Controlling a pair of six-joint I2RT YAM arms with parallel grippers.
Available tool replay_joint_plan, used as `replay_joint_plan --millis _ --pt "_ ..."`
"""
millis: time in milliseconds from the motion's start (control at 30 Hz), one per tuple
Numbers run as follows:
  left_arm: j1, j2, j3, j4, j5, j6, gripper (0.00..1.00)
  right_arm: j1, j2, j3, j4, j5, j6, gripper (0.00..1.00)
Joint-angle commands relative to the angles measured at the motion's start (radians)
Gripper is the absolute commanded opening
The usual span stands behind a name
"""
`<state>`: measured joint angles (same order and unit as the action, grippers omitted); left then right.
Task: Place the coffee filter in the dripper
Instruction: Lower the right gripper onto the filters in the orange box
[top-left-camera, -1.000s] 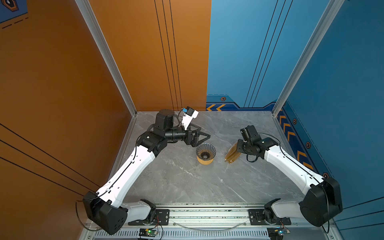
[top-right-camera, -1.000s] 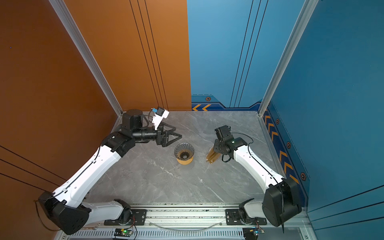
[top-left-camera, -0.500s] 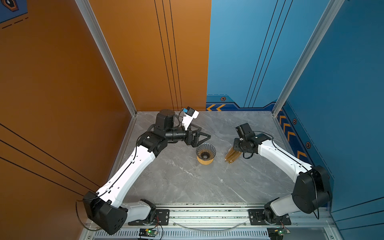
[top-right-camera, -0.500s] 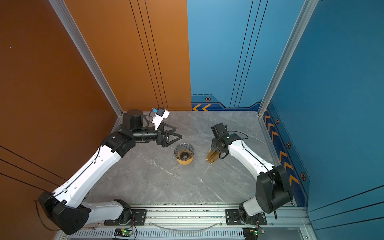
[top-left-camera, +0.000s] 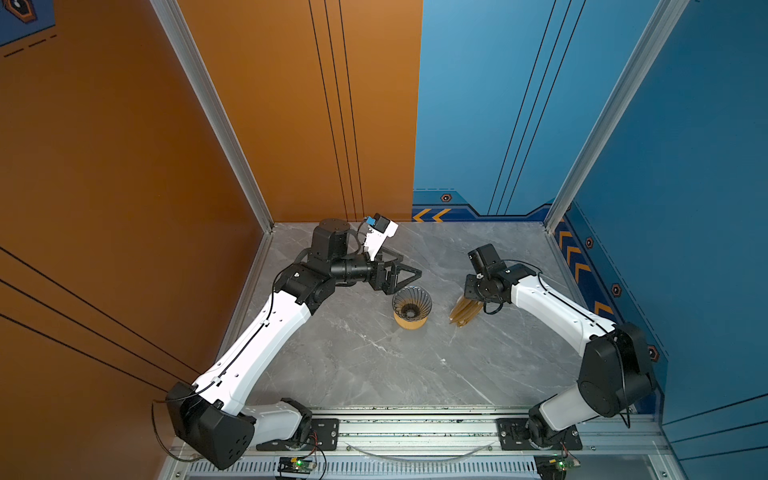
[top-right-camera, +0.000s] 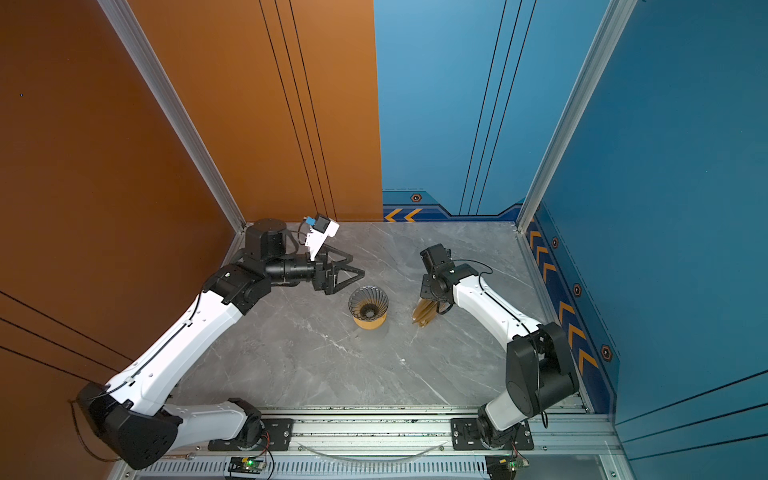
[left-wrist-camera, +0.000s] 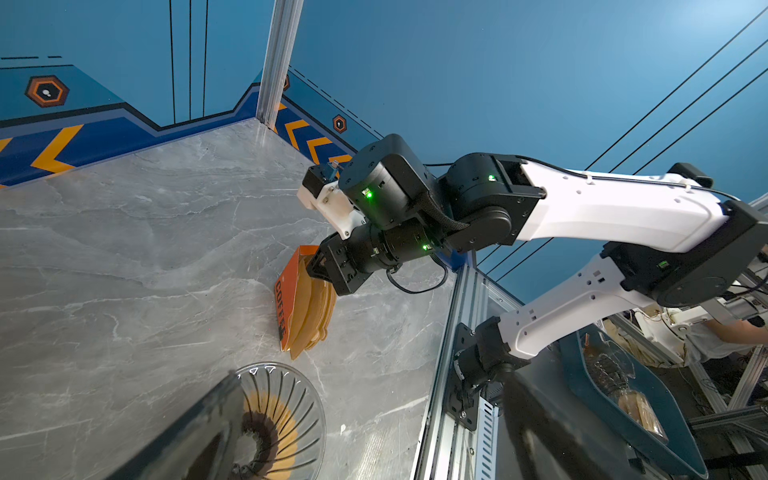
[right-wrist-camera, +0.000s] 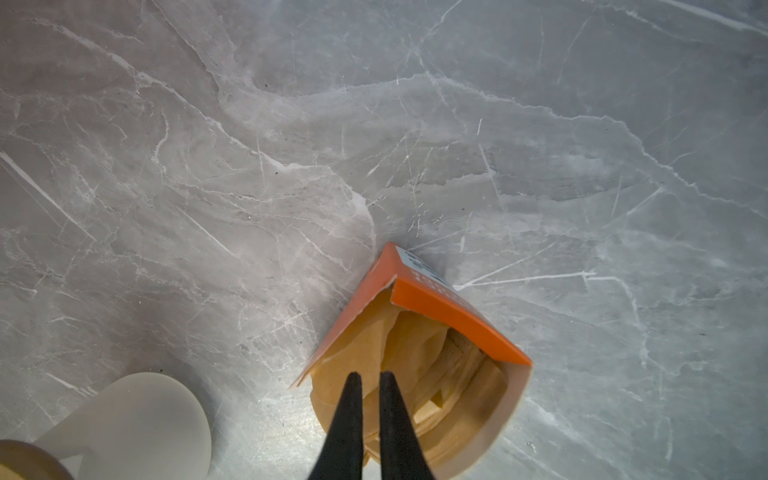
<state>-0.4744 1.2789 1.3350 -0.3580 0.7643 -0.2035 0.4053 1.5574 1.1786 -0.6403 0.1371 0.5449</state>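
Note:
The dripper (top-left-camera: 412, 305) (top-right-camera: 368, 305) (left-wrist-camera: 270, 415), a dark-ribbed cone on a tan wooden ring, stands mid-table. To its right an orange-cornered packet of brown filters (top-left-camera: 465, 311) (top-right-camera: 424, 312) (left-wrist-camera: 303, 299) (right-wrist-camera: 436, 316) stands on edge, mouth up. My right gripper (top-left-camera: 467, 299) (top-right-camera: 428, 301) (right-wrist-camera: 370, 375) reaches down into that mouth. Its fingers are nearly together, holding nothing yet. My left gripper (top-left-camera: 409, 279) (top-right-camera: 349, 282) (left-wrist-camera: 365, 419) hovers wide open just behind and left of the dripper, holding nothing.
Grey marble table (top-left-camera: 374, 365) walled by orange panels on the left and blue panels at the back and right. An aluminium rail (top-left-camera: 415, 428) with both arm bases runs along the front edge. A pale blurred shape (right-wrist-camera: 145, 424) lies near the packet in the right wrist view.
The right arm's elbow has risen and its wrist has drifted slightly left and back over the packet. The packet, the dripper and the left arm have stayed put.

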Motion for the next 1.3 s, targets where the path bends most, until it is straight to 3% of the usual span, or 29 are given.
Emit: replay_joint_plan --millis 0,533,1033,1267 --pt "-0.012 -0.018 -0.011 0.009 0.013 0.001 0.98 -0.007 0.032 0.026 0.004 0.041 -0.023 0.10" --pt "-0.021 -0.019 -0.007 0.008 0.020 -0.001 0.98 -0.006 0.108 0.016 0.045 0.062 -0.014 0.13" --pt "-0.024 -0.030 -0.008 0.007 0.015 0.003 0.98 0.013 0.141 -0.061 0.176 0.132 0.087 0.14" --pt "-0.023 -0.029 -0.008 0.001 0.010 0.007 0.98 0.036 0.095 -0.086 0.218 0.153 0.066 0.07"
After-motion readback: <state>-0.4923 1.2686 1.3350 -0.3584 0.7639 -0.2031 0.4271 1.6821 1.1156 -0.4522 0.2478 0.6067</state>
